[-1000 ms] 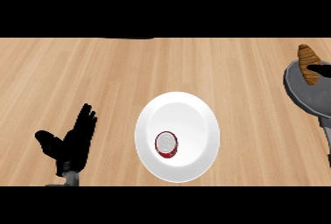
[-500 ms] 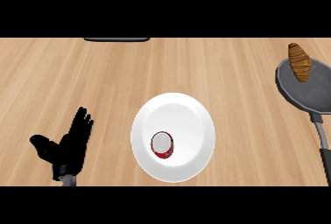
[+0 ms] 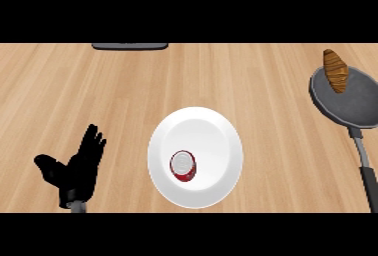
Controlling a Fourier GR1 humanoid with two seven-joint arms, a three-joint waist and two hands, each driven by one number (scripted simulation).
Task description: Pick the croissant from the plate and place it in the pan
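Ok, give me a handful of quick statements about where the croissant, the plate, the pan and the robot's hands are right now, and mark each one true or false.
1. The croissant lies on the white plate. False: it lies at the far rim of the grey pan, partly over the edge.
2. A small red and white round object sits on the plate. True.
3. The left hand is open, fingers up, at the view's lower left. True.
4. The left hand touches the plate. False: bare counter shows between them.
5. The pan's handle points toward the view's lower edge. True.
6. The right hand holds the pan's handle. False: no right hand shows in the view.
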